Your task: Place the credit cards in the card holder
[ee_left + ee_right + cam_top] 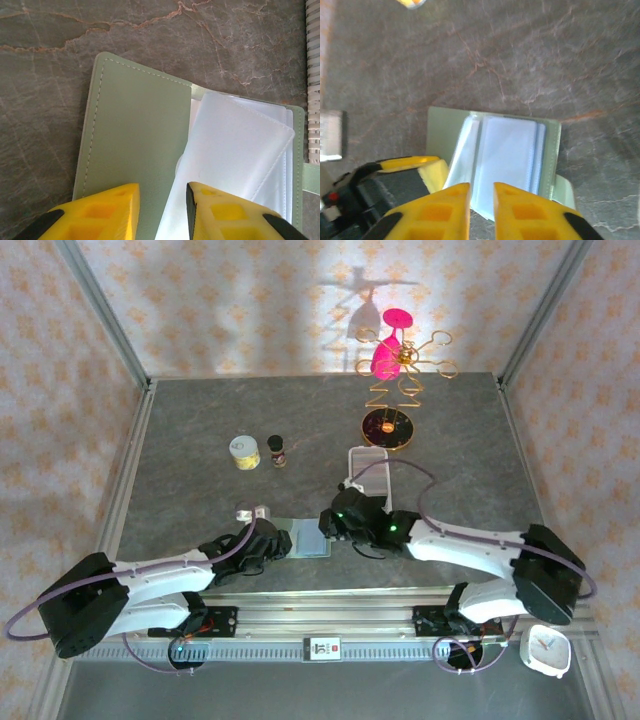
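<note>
The sage-green card holder (305, 539) lies open on the table between the two grippers. In the left wrist view its green cover (135, 145) lies to the left and its clear sleeves (240, 145) to the right. My left gripper (162, 212) is open, one finger over the cover and one over the sleeves. My right gripper (481, 210) hangs over the near edge of the sleeves (507, 155), its jaws a narrow gap apart with nothing clamped. The silvery-grey box left of the holder is part of my left gripper's camera mount (331, 135).
A long white perforated tray (365, 466) lies behind the holder. A yellow jar (244, 452) and a small dark bottle (277, 450) stand farther back left. A gold wire stand with pink pieces (392, 390) is at the back. A white clock (546, 650) sits past the near rail.
</note>
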Robot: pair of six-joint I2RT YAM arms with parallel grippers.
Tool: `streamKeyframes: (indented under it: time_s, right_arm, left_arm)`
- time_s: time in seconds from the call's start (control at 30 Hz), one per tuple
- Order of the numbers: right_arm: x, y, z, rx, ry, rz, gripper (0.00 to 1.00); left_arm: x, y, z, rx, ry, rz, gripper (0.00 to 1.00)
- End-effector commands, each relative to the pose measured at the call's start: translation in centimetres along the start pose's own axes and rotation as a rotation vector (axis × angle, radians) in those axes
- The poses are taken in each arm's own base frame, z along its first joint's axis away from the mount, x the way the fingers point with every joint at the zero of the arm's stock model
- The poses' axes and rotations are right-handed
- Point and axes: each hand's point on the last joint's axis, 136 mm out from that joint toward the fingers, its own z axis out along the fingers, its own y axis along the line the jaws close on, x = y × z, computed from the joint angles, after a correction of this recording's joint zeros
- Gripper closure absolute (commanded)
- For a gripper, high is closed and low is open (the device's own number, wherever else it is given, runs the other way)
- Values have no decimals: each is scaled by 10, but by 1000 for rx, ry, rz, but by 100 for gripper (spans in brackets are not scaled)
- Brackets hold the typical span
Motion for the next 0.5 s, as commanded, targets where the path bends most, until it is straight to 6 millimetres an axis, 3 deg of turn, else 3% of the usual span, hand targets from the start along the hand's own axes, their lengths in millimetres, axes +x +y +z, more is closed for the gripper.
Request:
streamKeyframes:
  time_s: [0.0, 0.47]
  right_arm:
    - [8, 14, 17, -22, 50, -24, 86]
    - [24, 43, 75, -79, 164, -44, 94]
  left_arm:
    - [-5, 11, -2, -32, -33, -21, 66]
    - [-22, 14, -18, -50, -99, -32, 64]
